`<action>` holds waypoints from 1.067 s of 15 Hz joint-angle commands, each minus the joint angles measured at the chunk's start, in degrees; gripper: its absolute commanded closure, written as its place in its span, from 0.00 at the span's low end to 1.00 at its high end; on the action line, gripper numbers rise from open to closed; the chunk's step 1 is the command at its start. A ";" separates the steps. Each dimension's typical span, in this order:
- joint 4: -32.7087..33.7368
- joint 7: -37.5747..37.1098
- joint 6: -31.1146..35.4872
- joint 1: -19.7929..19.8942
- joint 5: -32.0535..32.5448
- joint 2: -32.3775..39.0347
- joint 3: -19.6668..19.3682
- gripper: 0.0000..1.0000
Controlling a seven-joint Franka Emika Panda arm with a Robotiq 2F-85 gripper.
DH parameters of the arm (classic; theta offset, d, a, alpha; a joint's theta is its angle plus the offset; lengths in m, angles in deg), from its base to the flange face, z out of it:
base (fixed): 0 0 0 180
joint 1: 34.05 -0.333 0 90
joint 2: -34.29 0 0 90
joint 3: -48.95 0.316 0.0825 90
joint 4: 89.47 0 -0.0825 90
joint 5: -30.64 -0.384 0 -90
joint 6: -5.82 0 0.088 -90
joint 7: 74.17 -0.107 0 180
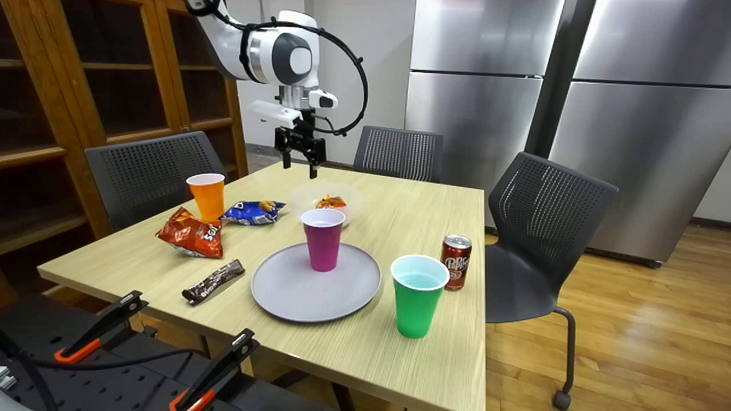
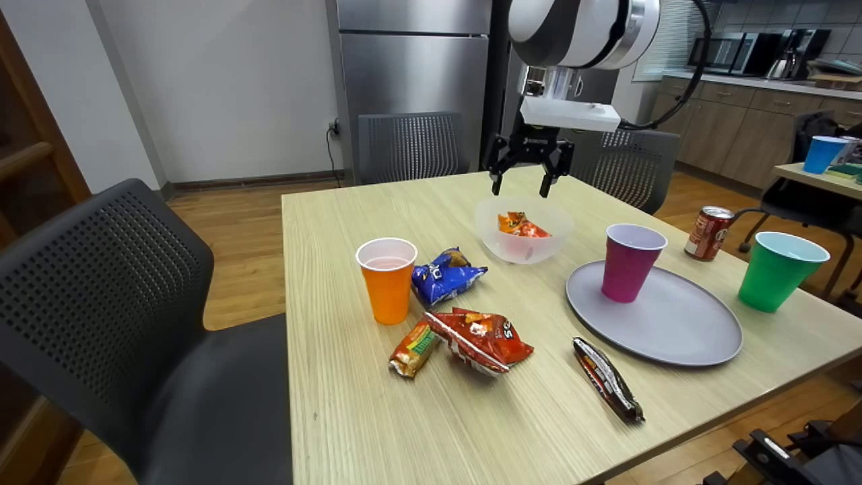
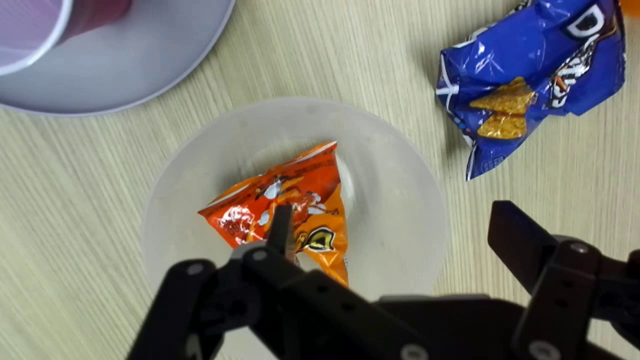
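Gripper [image 2: 520, 190] near bowl [image 3: 400, 215], higher than rim; jaws spread, holding nothing. Orange snack bag [image 3: 310, 195] inside bowl: probably light, slick, crushable; best pinched by sealed edge.

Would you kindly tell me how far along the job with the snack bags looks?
Apparently done: the orange bag lies in the bowl. In hand: nothing; the fingers hang open. Possibly left: the blue bag and red bag, both outside the bowl.

On the desk [image 2: 363, 417]: three cups [image 2: 389, 296], three snack bags [image 2: 448, 279], two wrapped bars [image 2: 606, 378], one soda can [image 2: 709, 233], one round plate [image 2: 673, 330] and one bowl [image 2: 528, 254].
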 commanded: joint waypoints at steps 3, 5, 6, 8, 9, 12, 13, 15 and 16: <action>-10.24 -0.42 4.29 -2.35 3.76 -6.36 0.44 0.00; -6.35 -0.34 2.81 -1.51 2.60 -3.08 0.89 0.00; -6.35 -0.35 2.82 -1.52 2.60 -3.02 0.88 0.00; -6.24 -0.34 2.82 -1.37 2.59 -2.84 0.83 0.00; -6.23 -0.33 2.82 -1.32 2.58 -2.83 0.83 0.00; -6.19 -0.33 2.82 -1.31 2.58 -2.77 0.82 0.00; -6.26 -0.05 3.15 -1.14 1.96 -2.75 1.32 0.00; -6.57 -2.08 4.49 -2.14 1.94 -2.62 1.14 0.00; -6.60 -2.69 4.56 -2.46 1.78 -2.55 1.24 0.00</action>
